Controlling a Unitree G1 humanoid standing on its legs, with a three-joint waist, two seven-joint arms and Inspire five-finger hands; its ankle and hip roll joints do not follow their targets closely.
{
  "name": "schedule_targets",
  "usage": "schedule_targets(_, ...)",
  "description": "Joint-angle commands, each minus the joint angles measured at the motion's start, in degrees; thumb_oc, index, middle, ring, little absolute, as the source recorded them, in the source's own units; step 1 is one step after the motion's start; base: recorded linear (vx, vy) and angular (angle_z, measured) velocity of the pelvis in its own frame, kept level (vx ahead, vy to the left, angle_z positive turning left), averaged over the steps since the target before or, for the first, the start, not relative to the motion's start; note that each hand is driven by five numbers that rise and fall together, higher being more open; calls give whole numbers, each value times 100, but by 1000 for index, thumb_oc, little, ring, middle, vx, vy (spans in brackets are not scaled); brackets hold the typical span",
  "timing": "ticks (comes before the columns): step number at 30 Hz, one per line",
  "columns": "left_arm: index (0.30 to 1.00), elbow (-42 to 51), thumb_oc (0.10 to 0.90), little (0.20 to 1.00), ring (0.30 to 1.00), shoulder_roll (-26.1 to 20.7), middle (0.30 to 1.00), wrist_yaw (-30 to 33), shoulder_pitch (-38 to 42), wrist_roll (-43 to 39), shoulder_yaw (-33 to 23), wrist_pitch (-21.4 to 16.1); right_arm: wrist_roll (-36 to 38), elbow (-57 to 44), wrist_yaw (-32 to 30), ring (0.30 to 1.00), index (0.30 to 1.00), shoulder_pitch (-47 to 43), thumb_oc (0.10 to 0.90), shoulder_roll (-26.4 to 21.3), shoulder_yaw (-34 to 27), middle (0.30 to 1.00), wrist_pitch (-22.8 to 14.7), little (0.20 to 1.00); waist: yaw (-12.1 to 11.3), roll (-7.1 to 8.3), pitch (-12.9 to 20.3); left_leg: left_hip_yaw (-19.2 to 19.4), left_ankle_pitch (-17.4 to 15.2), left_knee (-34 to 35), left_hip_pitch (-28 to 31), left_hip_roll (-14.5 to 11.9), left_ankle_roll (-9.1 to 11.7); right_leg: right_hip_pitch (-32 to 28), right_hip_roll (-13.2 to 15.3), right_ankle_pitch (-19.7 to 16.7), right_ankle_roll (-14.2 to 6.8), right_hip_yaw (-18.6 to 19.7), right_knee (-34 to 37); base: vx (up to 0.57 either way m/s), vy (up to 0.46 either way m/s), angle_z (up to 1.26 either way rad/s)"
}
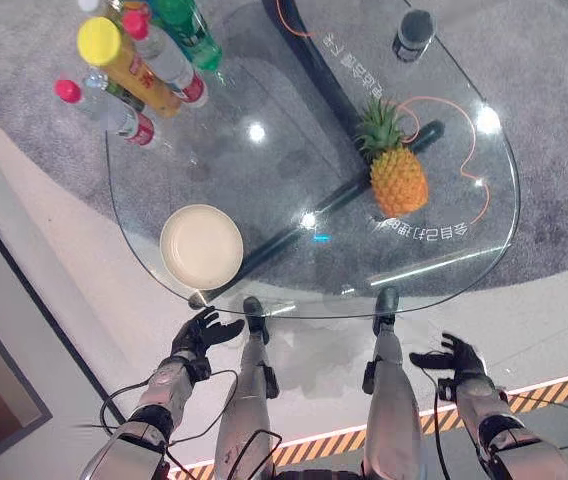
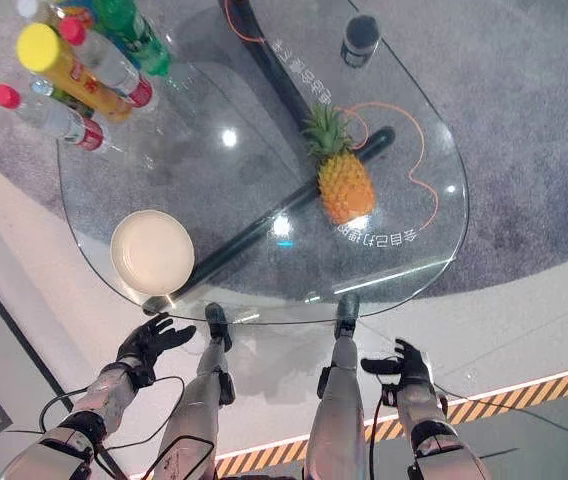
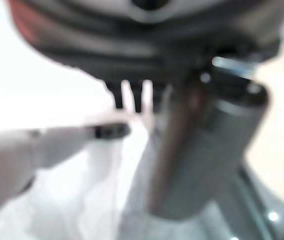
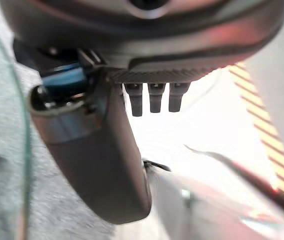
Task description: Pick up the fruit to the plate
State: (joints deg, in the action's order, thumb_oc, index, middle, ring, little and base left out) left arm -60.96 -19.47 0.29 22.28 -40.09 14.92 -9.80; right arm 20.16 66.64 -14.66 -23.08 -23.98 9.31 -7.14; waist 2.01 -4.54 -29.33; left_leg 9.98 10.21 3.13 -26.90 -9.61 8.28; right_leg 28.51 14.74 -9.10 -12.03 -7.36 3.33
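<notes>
Lying on curved clear glass table (image 1: 464, 215): knobbly pineapple (image 1: 397, 178), round plate (image 1: 201, 246).

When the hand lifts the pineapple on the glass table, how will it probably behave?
The pineapple looks stiff and probably heavy for its size. Its rough skin should grip well, though the leafy crown may prick or bend. It lies on its side on smooth glass table, so a sideways push could likely roll or slide it.

2 silver-grey arms end in dark, fingered hands.
</notes>
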Motion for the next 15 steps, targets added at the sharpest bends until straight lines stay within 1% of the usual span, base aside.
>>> schedule_targets(1,900,-210,800,900,900,-308,900,562,80,-292,-285,-311,231,-153,-491,900,900,161,800,-341,55,900,-238,900,-13,189,-47,-535,-348,-879,-805,54,19,973,76,29,51,19,-1144,-30,-33,3)
schedule_targets(2,900,-210,800,900,900,-309,900,563,84,-292,-287,-311,230,-153,-493,900,900,157,800,-339,56,900,-238,900,-12,190,-47,-537,-353,-893,-819,54,19,986,77,33,52,22,-1155,-37,-39,4)
schedule_targets(3,900,-157,800,900,900,-342,900,745,136,-244,-345,-332,265,-265,-560,900,900,84,800,-325,109,900,-248,900,-21,223,-47,-572,-367,-1026,-1012,66,9,1164,38,62,72,17,-1284,-22,-33,3)
schedule_targets(5,900,-116,800,900,900,-355,900,858,167,-197,-374,-335,268,-348,-633,900,900,65,800,-293,144,900,-268,900,-25,245,-47,-628,-391,-1203,-1220,87,6,1347,14,87,82,23,-1425,-10,-37,5)
schedule_targets(8,900,-69,800,900,900,-368,900,925,175,-133,-369,-319,233,-396,-670,900,900,47,800,-296,165,900,-295,900,-39,252,-47,-674,-447,-1340,-1365,100,4,1483,-9,134,93,14,-1537,-3,-12,5)
schedule_targets(10,900,-82,800,900,900,-369,900,957,189,-85,-353,-359,244,-381,-656,900,900,-10,800,-308,192,900,-330,900,-49,251,-47,-698,-449,-1404,-1475,113,-3,1595,-26,129,99,20,-1596,0,0,0)
schedule_targets(15,900,-41,800,900,900,-428,900,1063,288,-99,-343,-310,212,-412,-674,900,900,-136,800,-353,263,900,-321,900,-63,280,-47,-761,-434,-1489,-1701,121,-5,1799,-56,103,106,18,-1658,0,0,0)
